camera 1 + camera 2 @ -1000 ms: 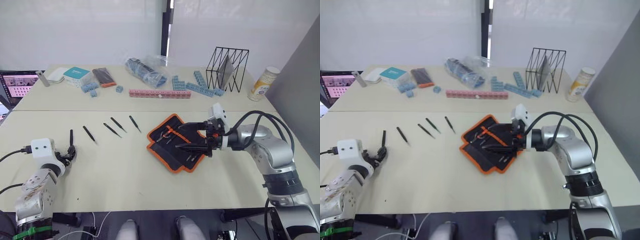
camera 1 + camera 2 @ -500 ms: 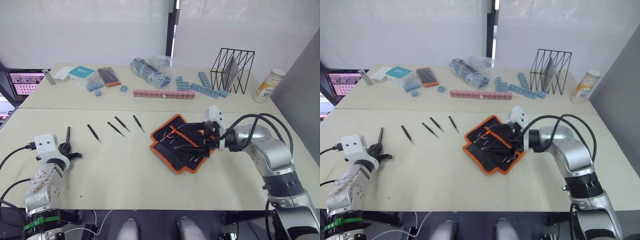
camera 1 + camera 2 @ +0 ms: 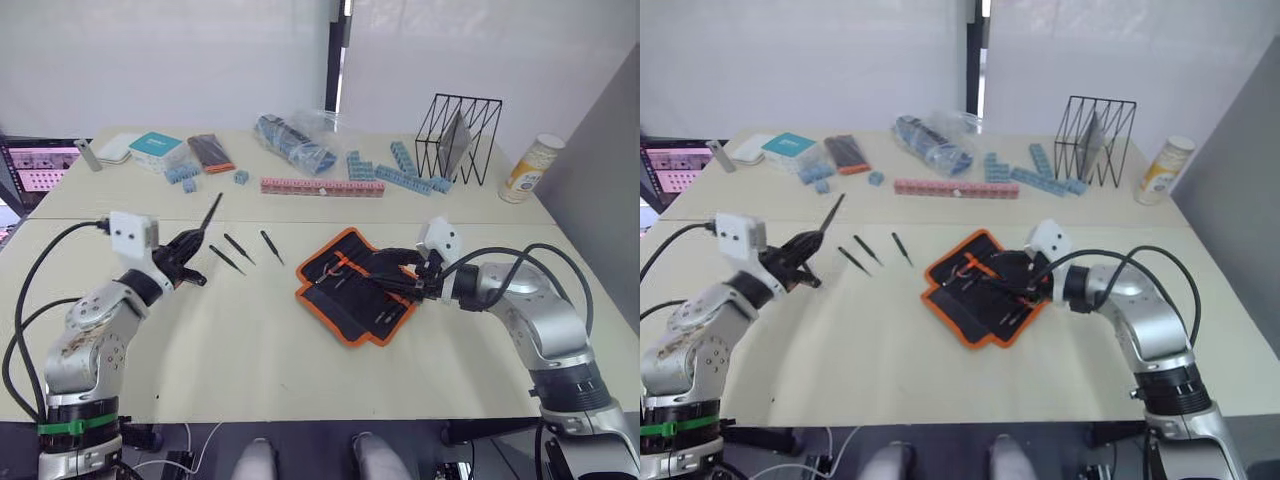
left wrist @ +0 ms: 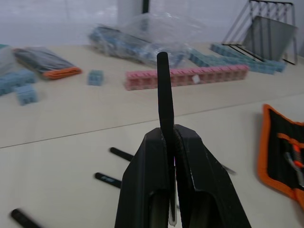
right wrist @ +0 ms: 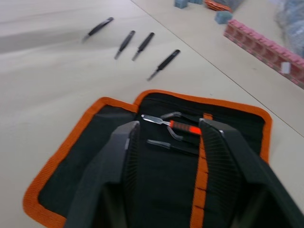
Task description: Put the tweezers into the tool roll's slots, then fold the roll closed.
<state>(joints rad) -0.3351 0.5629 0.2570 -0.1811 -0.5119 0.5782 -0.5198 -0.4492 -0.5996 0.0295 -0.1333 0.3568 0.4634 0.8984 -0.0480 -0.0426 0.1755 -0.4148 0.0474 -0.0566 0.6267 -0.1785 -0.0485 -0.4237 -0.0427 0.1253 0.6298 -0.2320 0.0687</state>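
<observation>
My left gripper [image 3: 188, 252] hangs above the table's left part, shut on one black tweezers [image 4: 164, 95] that points up and away from it. Three more tweezers [image 3: 238, 248] lie side by side on the table just right of that gripper; the right wrist view shows several tweezers [image 5: 144, 45] in a row. The tool roll [image 3: 350, 300], black with orange trim, lies open and flat at the centre. My right gripper [image 5: 169, 126] is open and low over the roll's inner face, its fingertips short of a red-handled tool [image 5: 183, 127] beside the orange strip [image 5: 202, 164].
Along the back stand a pink block strip [image 3: 320, 187], blue blocks [image 3: 400, 172], a clear bag of blue parts [image 3: 295, 140], a black wire rack [image 3: 455, 135], a can [image 3: 527, 167], a teal box [image 3: 152, 148] and a dark packet with an orange end [image 3: 208, 153].
My left gripper shut on a tweezers at the far left, lifted it and carried it right towards the others. My right gripper's fingers came closer together over the roll. The camera shifted.
</observation>
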